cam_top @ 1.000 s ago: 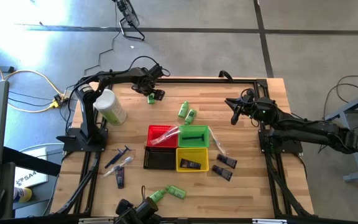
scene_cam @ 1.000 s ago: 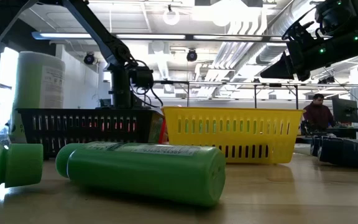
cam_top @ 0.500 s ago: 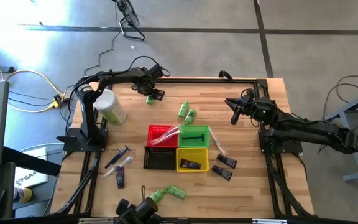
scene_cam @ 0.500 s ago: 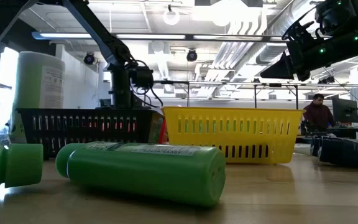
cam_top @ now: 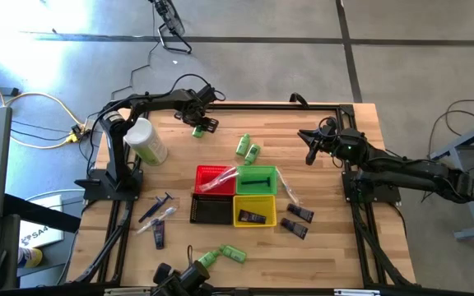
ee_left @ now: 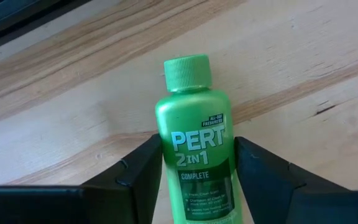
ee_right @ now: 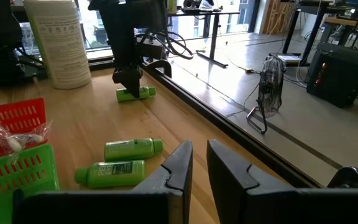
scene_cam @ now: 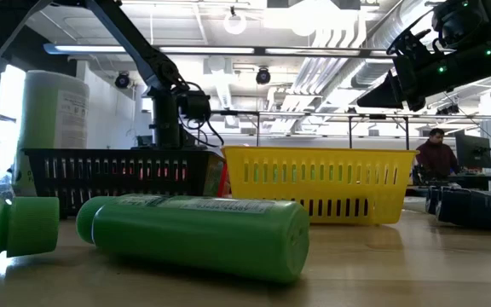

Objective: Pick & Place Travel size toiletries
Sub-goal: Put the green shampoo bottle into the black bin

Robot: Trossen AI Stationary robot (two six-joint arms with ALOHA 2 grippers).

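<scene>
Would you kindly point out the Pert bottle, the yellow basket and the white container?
Pert bottle (ee_left: 194, 149): left wrist view, label.
Yellow basket (scene_cam: 318, 179): low view, front wall.
White container (cam_top: 147, 141): high view, side.

The green bottle (ee_left: 194, 146) between the left gripper's (ee_left: 196, 174) fingers ran off the left wrist picture's edge, its base unseen. In the low view, a second green bottle (scene_cam: 11, 228) was cut by the frame's side, and the black basket (scene_cam: 113, 175) hid most of the red one. The yellow basket's (cam_top: 253, 212) dark contents were too small to identify from above.
</scene>
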